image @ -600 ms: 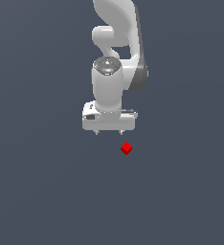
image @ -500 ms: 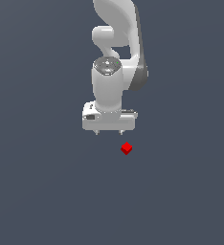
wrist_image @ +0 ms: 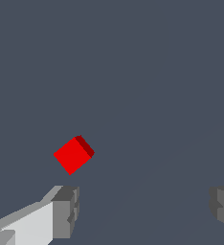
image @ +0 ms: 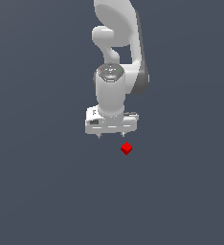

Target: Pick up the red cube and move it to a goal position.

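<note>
The red cube [image: 127, 148] is tiny and lies on the dark grey floor, just below and to the exterior view's right of my white gripper [image: 111, 136]. The gripper points down, hovers above the floor and is open and empty. In the wrist view the cube [wrist_image: 73, 154] sits turned at an angle, close beyond one grey fingertip [wrist_image: 66, 210] and outside the gap between the fingers. The other fingertip [wrist_image: 223, 203] is far off to the side. The gripper [wrist_image: 145, 206] holds nothing.
A plain dark grey floor [image: 47, 191] surrounds everything. The white arm [image: 118, 43] rises behind the gripper. No other object shows.
The gripper has shifted slightly lower and toward the exterior view's right, nearer the cube. The cube has not moved.
</note>
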You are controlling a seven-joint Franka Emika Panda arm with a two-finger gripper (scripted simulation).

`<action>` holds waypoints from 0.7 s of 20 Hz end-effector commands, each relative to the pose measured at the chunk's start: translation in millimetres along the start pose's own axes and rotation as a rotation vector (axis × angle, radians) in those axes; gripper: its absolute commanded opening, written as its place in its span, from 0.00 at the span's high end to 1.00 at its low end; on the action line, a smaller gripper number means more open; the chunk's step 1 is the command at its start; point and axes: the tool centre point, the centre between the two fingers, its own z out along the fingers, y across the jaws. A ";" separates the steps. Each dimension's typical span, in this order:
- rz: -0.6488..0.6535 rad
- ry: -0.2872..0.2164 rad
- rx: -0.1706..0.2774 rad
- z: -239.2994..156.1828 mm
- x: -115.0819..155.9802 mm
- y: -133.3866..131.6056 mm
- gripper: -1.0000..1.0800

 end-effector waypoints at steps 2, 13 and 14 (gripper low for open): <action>-0.068 -0.004 0.003 13.5 2.2 -7.7 0.04; -0.423 -0.023 0.013 82.5 5.1 -49.5 0.04; -0.454 -0.025 0.014 88.5 4.6 -53.1 0.04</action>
